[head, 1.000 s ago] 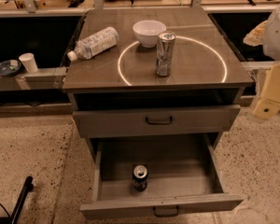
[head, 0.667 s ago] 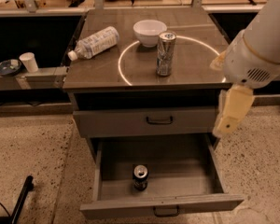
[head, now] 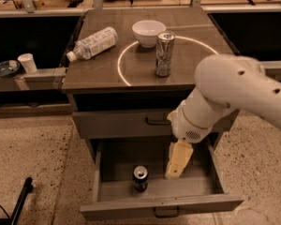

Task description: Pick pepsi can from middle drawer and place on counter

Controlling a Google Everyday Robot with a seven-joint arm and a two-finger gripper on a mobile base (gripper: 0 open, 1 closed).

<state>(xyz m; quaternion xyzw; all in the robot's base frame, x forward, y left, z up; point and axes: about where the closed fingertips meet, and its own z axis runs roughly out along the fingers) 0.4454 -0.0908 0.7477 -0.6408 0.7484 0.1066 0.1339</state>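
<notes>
The pepsi can (head: 140, 178), short and dark with a silver top, stands upright in the front middle of the open middle drawer (head: 131, 209). My gripper (head: 174, 171) hangs from the white arm that reaches in from the right. It points down into the drawer, just right of the can and apart from it, holding nothing. The counter (head: 98, 71) is the grey-brown cabinet top above, marked with a bright ring.
On the counter stand a tall slim silver can (head: 164, 54), a white bowl (head: 148, 32) and a plastic bottle (head: 93, 42) lying on its side. A closed drawer (head: 122, 124) sits above the open one. A white cup (head: 27, 63) stands on a ledge at left.
My arm has swung in from the right and down. The gripper has moved from beside the cabinet into the open drawer, close to the can. The can has not moved.
</notes>
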